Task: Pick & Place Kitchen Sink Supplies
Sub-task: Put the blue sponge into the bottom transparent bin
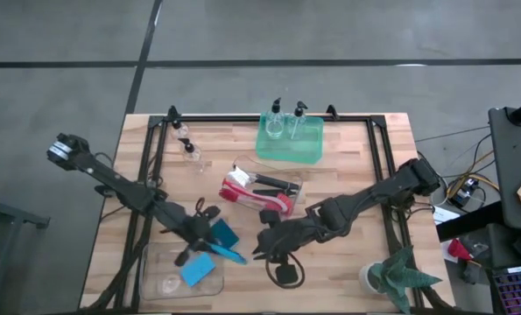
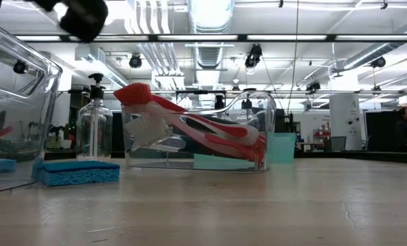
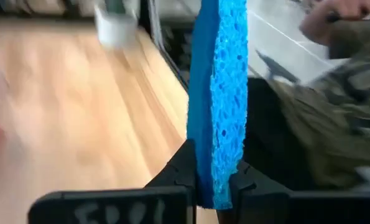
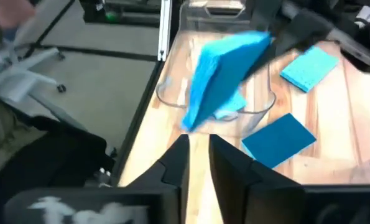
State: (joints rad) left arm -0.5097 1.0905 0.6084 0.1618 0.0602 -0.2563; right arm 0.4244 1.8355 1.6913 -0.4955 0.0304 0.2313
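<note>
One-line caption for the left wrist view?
Left gripper pinching a blue sponge edge-on above the table.

The desk [image 1: 348, 175] was a pale wooden top with dark rails along its sides. On it at the far edge sat a green tray [image 1: 291, 144], and to its left two pump bottles [image 1: 188, 147] stood directly on the wood. Near the middle rested a clear bin [image 1: 262, 186] with red brushes in it. At the near left corner sat another clear bin [image 1: 181, 271], and a blue sponge [image 1: 226, 234] lay on the wood just beside it. A potted plant [image 1: 400, 276] stood at the near right corner.
</note>
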